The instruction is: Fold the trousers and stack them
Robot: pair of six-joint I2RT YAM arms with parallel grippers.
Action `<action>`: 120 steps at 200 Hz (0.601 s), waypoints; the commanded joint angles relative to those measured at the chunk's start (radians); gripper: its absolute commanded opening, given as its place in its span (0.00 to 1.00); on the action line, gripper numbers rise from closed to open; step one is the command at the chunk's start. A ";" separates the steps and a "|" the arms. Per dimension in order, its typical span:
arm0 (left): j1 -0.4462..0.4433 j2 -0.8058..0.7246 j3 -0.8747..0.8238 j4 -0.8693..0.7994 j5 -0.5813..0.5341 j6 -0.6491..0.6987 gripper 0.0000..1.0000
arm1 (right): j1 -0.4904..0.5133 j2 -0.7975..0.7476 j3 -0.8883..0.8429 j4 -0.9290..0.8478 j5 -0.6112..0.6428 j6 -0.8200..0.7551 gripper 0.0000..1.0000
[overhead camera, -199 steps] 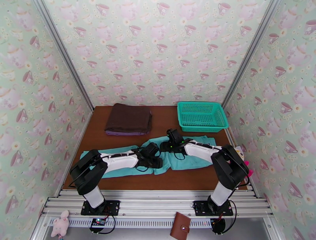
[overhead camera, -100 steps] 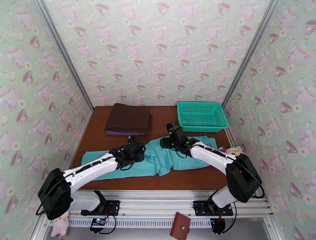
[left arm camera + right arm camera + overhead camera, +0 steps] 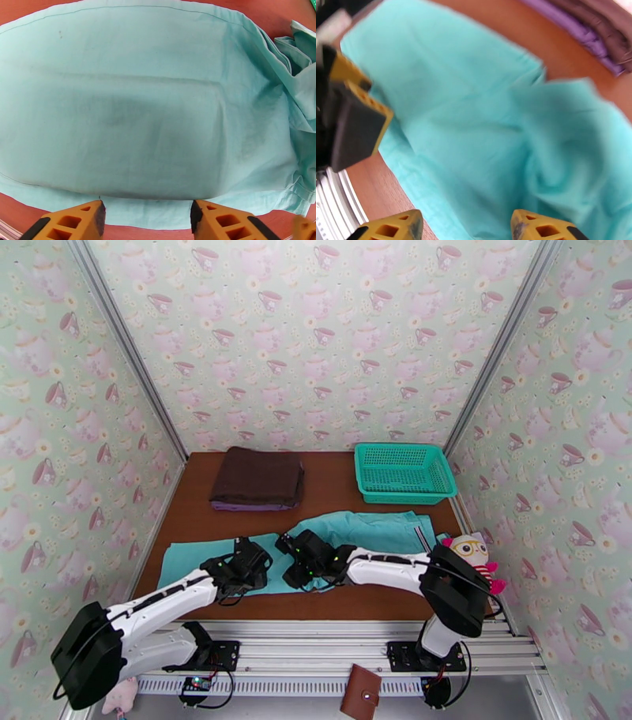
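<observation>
Trousers lie lengthwise across the tabletop, one leg flat to the left and a bunch in the middle. Half a second ago both arms were at the far side of the cloth. Now I have the left gripper over the near hem and the right gripper over the bunch, jaws apart and empty on both. I judge no fold made yet; a near-edge grasp looks next.

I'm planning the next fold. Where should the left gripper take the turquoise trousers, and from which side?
Probably take the trousers by the near long edge, coming low from the near side. That leg lies flat, so only its edge offers a lip, and the left gripper faces it, jaws open.
</observation>
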 commanded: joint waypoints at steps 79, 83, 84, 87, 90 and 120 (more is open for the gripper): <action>0.068 -0.120 -0.023 -0.019 -0.083 -0.050 0.57 | 0.058 0.119 0.047 0.020 0.138 -0.003 0.43; 0.071 -0.129 -0.022 -0.024 -0.083 -0.049 0.57 | 0.058 0.120 0.048 0.020 0.137 -0.004 0.42; 0.071 -0.132 -0.024 -0.026 -0.084 -0.049 0.58 | 0.058 0.121 0.048 0.020 0.137 -0.004 0.41; 0.073 -0.139 -0.025 -0.029 -0.085 -0.048 0.58 | 0.058 0.123 0.050 0.019 0.138 -0.003 0.40; 0.077 -0.147 -0.026 -0.034 -0.087 -0.048 0.58 | 0.059 0.124 0.052 0.018 0.139 -0.004 0.38; 0.108 -0.244 -0.052 -0.075 -0.108 -0.063 0.59 | 0.058 0.139 0.071 0.011 0.139 -0.011 0.25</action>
